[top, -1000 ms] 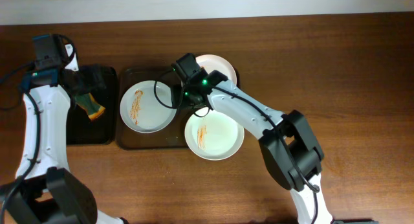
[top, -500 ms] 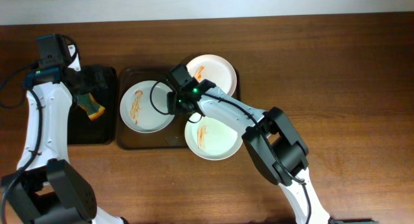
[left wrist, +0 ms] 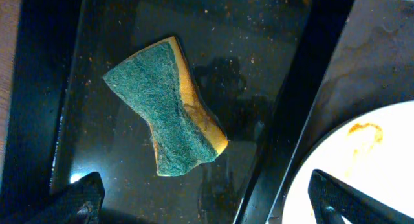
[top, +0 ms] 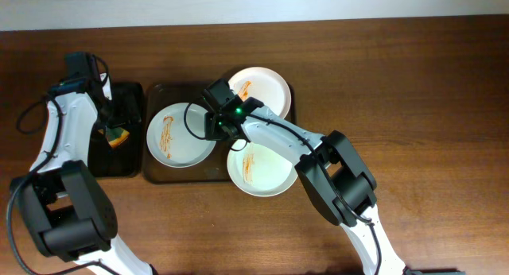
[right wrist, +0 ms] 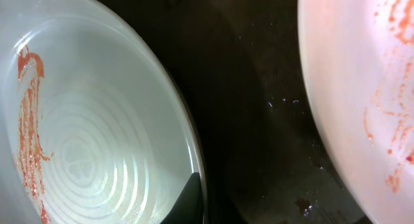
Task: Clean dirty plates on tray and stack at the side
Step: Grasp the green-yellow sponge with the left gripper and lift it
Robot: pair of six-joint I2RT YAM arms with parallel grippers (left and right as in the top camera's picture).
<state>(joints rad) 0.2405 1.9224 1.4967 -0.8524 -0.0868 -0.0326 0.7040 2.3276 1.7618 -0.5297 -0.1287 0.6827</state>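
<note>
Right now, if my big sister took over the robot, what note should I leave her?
Left end effector: open, above the sponge in the black tray, not touching it.
Right end effector: shut at the rim of the left plate; a firm hold is unclear.
All three are streaked: left plate on the tray, back plate at its far right corner, front plate overhanging its near edge.
Done: nothing wiped or stacked.
Left: pick up sponge, clean each, stack beside the tray.
</note>
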